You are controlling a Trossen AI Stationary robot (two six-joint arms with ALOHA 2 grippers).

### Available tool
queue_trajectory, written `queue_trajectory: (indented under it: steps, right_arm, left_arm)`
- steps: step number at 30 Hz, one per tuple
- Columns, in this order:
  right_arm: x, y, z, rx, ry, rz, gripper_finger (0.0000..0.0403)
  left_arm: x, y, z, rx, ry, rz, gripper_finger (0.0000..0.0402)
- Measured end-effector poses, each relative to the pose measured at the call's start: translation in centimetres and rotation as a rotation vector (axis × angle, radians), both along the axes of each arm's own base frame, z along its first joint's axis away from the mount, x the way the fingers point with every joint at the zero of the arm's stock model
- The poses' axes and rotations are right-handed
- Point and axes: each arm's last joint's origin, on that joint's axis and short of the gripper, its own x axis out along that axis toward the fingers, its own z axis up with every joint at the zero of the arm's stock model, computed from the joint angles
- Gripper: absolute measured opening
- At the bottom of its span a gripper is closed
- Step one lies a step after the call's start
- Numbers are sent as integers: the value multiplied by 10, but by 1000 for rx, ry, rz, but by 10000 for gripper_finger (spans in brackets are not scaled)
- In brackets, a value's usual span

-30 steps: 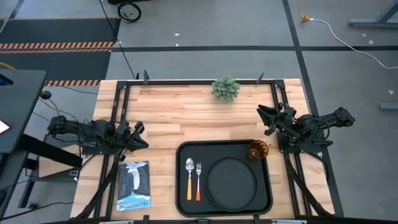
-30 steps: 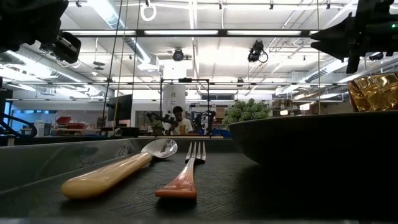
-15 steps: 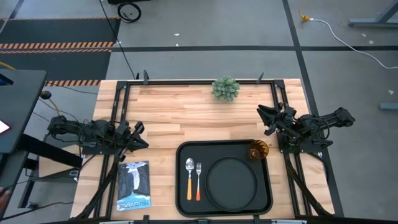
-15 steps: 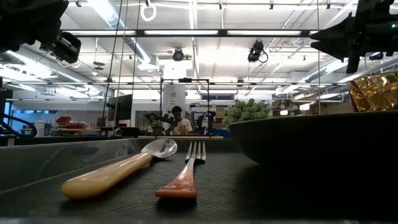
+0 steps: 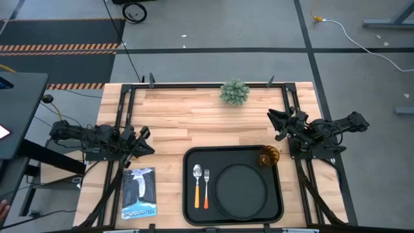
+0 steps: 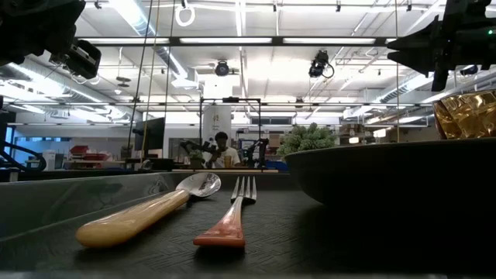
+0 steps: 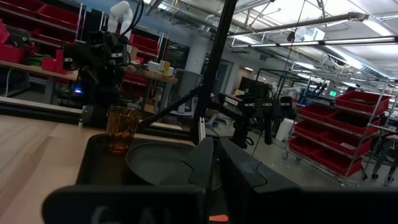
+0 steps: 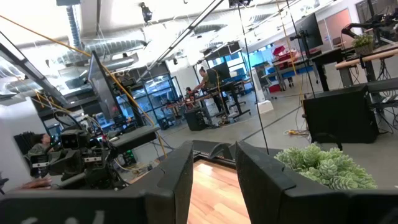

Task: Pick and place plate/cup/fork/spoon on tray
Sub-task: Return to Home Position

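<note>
A wide workshop with ceiling strip lights and red storage bins is seen beyond the wooden worktop [image 5: 194,116]. Near the front edge the tray [image 5: 191,207] is found already loaded: the plate [image 5: 240,189] sits on its right half, the spoon [image 5: 197,178] and the fork [image 5: 206,181] lie side by side on its left half, and the cup [image 5: 269,156] stands upright in the far right corner, just beside the plate. The left hand [image 5: 143,142] is held left of the tray, its fingers slightly parted and empty; the right hand [image 5: 277,124] is raised beyond the cup, likewise slightly parted and empty. The task is judged complete. The remaining risk is judged to be the cup: it could be clipped and tipped if the right arm were swung low.
</note>
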Motion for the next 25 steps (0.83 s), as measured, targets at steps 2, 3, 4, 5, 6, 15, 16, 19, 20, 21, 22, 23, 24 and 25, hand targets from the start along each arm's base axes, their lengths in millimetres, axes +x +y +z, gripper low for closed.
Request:
queue_trajectory:
  steps: [2,3,4,5,6,15,16,19,20,21,22,23,24,25]
  right_arm:
    - [0,0,0,0,0,0,126]
    - [0,0,0,0,0,0,126]
    - [0,0,0,0,0,0,126]
    - [0,0,0,0,0,0,126]
    - [0,0,0,0,0,0,126]
    - [0,0,0,0,0,0,126]
    - [0,0,0,0,0,0,126]
    - [0,0,0,0,0,0,126]
    - [0,0,0,0,0,0,126]
    - [0,0,0,0,0,0,126]
    - [0,0,0,0,0,0,126]
    - [0,0,0,0,0,0,126]
    - [0,0,0,0,0,0,126]
    - [0,0,0,0,0,0,126]
  left_arm:
    - [0,0,0,0,0,0,34]
    - [0,0,0,0,0,0,34]
    - [0,0,0,0,0,0,34]
    - [0,0,0,0,0,0,34]
    - [0,0,0,0,0,0,34]
    - [0,0,0,0,0,0,31]
    - [0,0,0,0,1,0,31]
    - [0,0,0,0,1,0,30]
    - [0,0,0,0,1,0,30]
    - [0,0,0,0,1,0,31]
    - [0,0,0,0,0,0,32]
    - [0,0,0,0,0,0,32]
    - [0,0,0,0,0,0,32]
    - [0,0,0,0,0,0,32]
